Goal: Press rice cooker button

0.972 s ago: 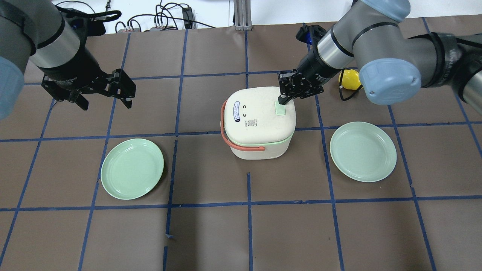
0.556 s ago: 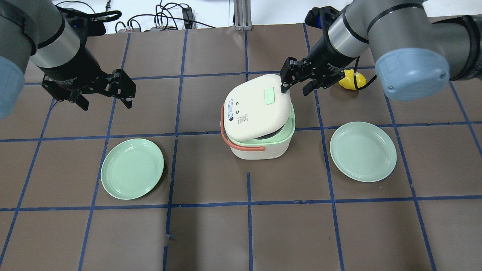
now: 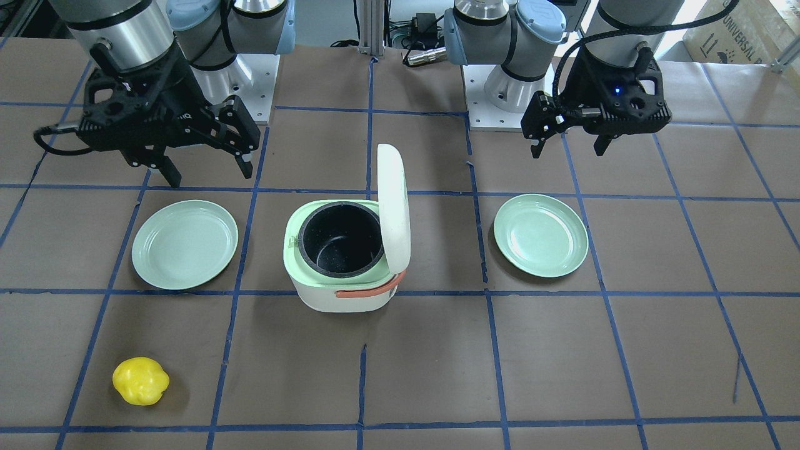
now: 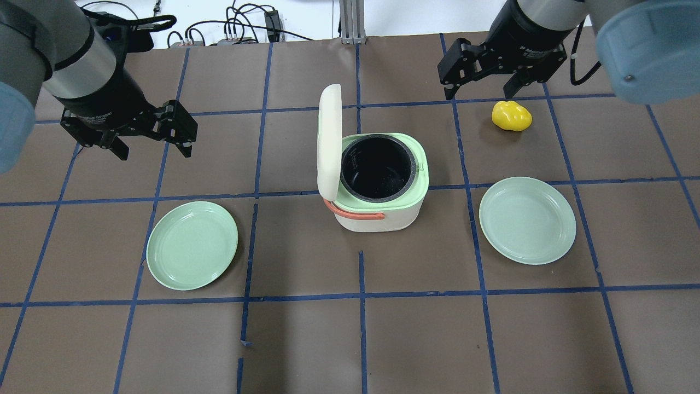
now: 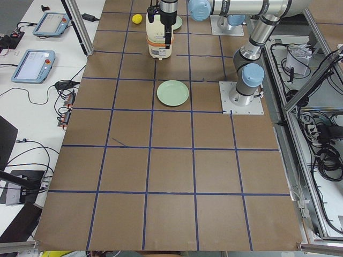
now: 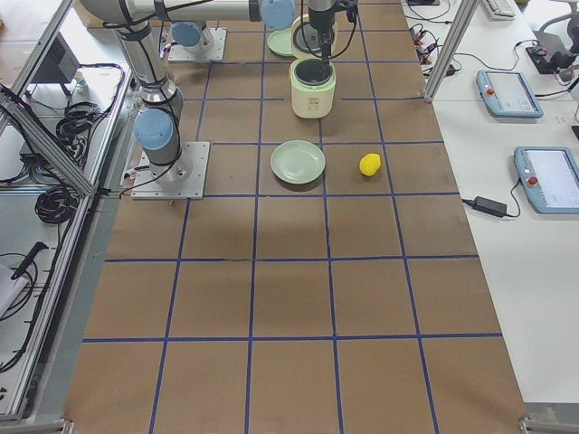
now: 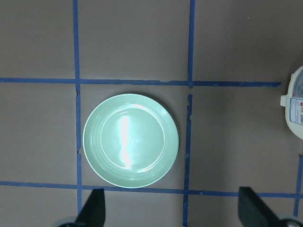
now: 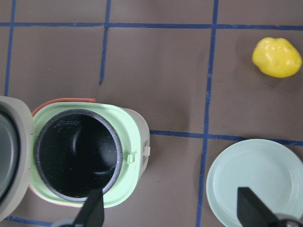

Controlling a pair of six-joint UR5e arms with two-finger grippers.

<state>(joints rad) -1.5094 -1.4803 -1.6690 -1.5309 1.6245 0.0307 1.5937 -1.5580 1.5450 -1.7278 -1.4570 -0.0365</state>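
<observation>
The cream and green rice cooker (image 4: 383, 213) stands mid-table with its lid (image 4: 330, 142) upright on the left side and the black inner pot (image 4: 377, 167) exposed. The lid's green button is hidden. The cooker also shows in the front view (image 3: 337, 294) and the right wrist view (image 8: 128, 142). My right gripper (image 4: 481, 92) is open and empty, hovering behind and to the right of the cooker, apart from it; it also shows in the front view (image 3: 209, 175). My left gripper (image 4: 154, 152) is open and empty, far to the left, over bare table.
A green plate (image 4: 192, 244) lies front left, and also shows in the left wrist view (image 7: 130, 140). Another green plate (image 4: 527, 220) lies right of the cooker. A yellow lumpy object (image 4: 511, 116) sits near my right gripper. Cables lie beyond the far edge.
My right gripper has lifted off the lid's green button and drawn back toward the far right, opening wider. The lid has swung from shut to fully upright. The left arm has not moved.
</observation>
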